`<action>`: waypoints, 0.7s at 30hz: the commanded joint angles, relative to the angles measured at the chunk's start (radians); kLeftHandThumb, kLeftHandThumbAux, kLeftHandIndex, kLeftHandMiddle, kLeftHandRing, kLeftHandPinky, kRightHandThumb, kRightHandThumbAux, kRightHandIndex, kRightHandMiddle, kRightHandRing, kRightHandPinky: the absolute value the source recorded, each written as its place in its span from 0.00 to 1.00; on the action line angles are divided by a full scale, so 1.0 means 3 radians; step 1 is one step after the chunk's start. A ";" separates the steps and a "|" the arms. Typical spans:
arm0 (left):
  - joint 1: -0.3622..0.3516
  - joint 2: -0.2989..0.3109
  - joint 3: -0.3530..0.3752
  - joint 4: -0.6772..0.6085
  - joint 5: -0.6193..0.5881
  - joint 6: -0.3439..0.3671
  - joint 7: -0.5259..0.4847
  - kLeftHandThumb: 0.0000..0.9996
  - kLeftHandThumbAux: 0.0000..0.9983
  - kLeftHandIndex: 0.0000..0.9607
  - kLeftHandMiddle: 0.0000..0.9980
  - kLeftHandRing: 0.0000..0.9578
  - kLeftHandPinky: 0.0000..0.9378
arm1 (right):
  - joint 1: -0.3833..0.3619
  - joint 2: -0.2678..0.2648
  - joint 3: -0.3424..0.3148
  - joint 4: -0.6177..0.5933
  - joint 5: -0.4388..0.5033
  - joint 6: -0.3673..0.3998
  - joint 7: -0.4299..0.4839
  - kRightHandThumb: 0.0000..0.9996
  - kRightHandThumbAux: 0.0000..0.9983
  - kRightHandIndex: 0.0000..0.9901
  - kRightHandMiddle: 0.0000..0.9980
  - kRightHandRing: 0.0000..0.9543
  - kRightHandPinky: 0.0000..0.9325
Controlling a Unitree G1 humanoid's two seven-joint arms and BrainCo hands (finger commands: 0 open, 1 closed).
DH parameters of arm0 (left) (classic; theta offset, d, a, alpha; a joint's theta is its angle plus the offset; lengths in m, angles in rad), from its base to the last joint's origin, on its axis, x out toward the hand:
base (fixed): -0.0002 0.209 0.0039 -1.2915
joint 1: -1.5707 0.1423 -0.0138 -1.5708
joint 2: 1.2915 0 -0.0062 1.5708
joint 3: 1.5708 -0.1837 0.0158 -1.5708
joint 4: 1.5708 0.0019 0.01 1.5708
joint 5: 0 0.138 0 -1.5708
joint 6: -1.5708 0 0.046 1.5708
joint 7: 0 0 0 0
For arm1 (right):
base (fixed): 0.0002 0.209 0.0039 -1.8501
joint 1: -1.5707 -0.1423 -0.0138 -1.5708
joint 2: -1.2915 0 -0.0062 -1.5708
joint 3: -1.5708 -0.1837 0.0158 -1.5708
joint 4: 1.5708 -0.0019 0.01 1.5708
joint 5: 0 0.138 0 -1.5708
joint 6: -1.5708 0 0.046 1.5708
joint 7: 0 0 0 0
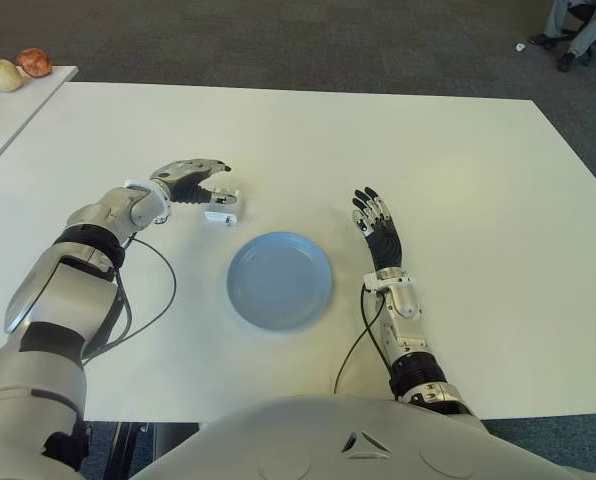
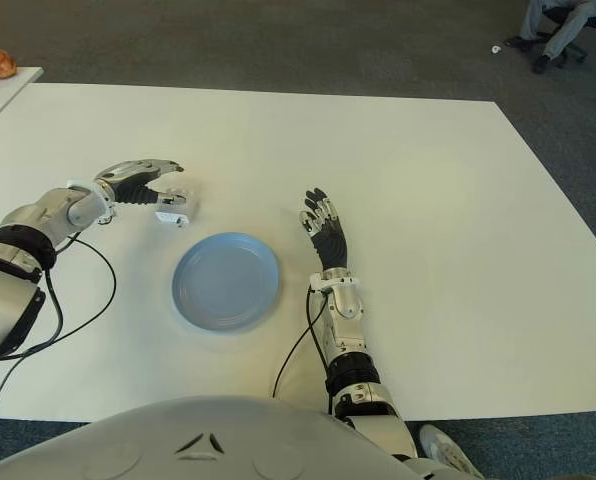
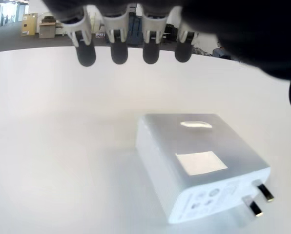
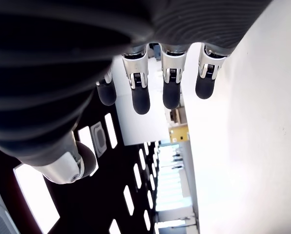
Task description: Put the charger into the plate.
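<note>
A white charger [image 1: 222,207] lies flat on the white table [image 1: 458,170], its two metal prongs [image 3: 259,199] showing in the left wrist view. My left hand [image 1: 190,180] hovers over it from the left, fingers [image 3: 118,48] spread above the charger [image 3: 199,163] without touching it. The light blue plate [image 1: 279,279] sits just right of and nearer than the charger, with nothing in it. My right hand [image 1: 378,228] shows right of the plate, fingers [image 4: 140,100] stretched out and holding nothing.
A second white table [image 1: 8,110] at the far left carries round food items [image 1: 20,68]. A seated person's legs [image 1: 576,30] show at the far right on the grey carpet. Cables [image 1: 153,300] trail from both wrists across the table.
</note>
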 commanded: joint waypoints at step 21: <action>-0.0023 0.0098 -0.0209 -0.0064 0.0026 -0.0054 -0.0254 0.41 0.20 0.00 0.00 0.00 0.00 | 0.0155 0.0091 -0.0028 0.0088 0.0016 0.0059 0.0013 0.00 0.63 0.10 0.15 0.10 0.06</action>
